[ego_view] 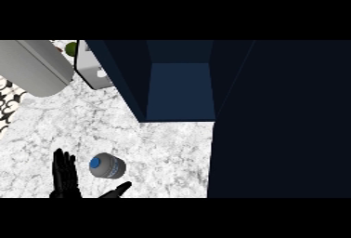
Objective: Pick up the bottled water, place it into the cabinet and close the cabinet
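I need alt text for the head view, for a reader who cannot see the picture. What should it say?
A bottled water with a blue cap stands upright on the marble counter, between the straight fingers and thumb of one open black hand at the lower left. Behind it, a dark blue cabinet is open, with its door swung out at the right.

Bottled water [107, 166]: seen from above, blue cap, no readable label or brand.
Cabinet [179, 88]: plain dark blue walls, no lettering, numbers or signs.
Counter [165, 144]: marbled white top, no print.
Grey appliance [34, 65]: unmarked on the visible surface.
Readable text overall: none.
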`<action>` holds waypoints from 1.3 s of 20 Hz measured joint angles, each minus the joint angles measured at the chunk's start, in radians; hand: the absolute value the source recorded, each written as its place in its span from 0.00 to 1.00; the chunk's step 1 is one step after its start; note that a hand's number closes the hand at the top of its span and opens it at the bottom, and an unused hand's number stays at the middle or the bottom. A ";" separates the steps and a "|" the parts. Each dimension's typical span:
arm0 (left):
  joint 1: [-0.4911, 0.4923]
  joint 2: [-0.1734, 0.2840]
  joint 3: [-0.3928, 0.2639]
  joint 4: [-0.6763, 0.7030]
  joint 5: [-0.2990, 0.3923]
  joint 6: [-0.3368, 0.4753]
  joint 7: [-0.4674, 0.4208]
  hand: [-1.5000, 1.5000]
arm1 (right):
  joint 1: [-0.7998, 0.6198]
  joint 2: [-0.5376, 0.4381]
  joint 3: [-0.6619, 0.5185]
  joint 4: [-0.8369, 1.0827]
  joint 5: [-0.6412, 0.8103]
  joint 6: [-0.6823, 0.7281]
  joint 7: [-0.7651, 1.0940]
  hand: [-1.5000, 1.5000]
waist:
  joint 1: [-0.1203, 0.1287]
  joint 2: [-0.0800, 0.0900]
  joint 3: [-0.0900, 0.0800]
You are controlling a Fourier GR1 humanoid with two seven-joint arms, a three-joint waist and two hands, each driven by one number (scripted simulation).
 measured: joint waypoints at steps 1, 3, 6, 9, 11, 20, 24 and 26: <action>-0.023 0.000 0.028 0.036 0.020 -0.012 -0.018 0.00 | 0.017 0.002 0.022 -0.001 0.002 0.002 -0.007 0.00 | -0.002 0.000 0.000; -0.046 -0.003 0.064 0.115 0.057 -0.033 -0.076 0.00 | 0.050 -0.007 0.020 -0.002 0.002 0.015 -0.034 0.00 | -0.005 0.000 0.000; -0.080 -0.005 0.092 0.240 0.108 -0.055 -0.178 0.00 | 0.075 -0.003 0.050 0.000 0.008 0.015 -0.055 0.00 | -0.004 0.000 0.000; -0.140 -0.004 0.122 0.368 0.161 -0.118 -0.249 0.00 | 0.091 -0.019 0.030 0.000 0.007 0.028 -0.074 0.00 | -0.005 0.001 0.000; -0.151 -0.005 0.119 0.419 0.191 -0.167 -0.287 0.00 | 0.120 -0.019 0.041 -0.001 0.008 0.030 -0.094 0.00 | -0.006 0.001 0.000; -0.289 0.002 0.208 0.714 0.280 -0.391 -0.442 1.00 | 0.141 -0.031 0.029 0.000 0.007 0.035 -0.116 0.00 | -0.005 0.003 -0.001; -0.330 -0.006 0.207 0.798 0.344 -0.393 -0.534 1.00 | 0.152 -0.033 0.034 0.003 0.010 0.036 -0.128 0.00 | -0.002 -0.002 0.011; -0.337 -0.004 0.199 0.812 0.373 -0.406 -0.549 1.00 | 0.148 -0.034 0.030 0.003 0.011 0.035 -0.129 0.00 | 0.000 -0.004 0.016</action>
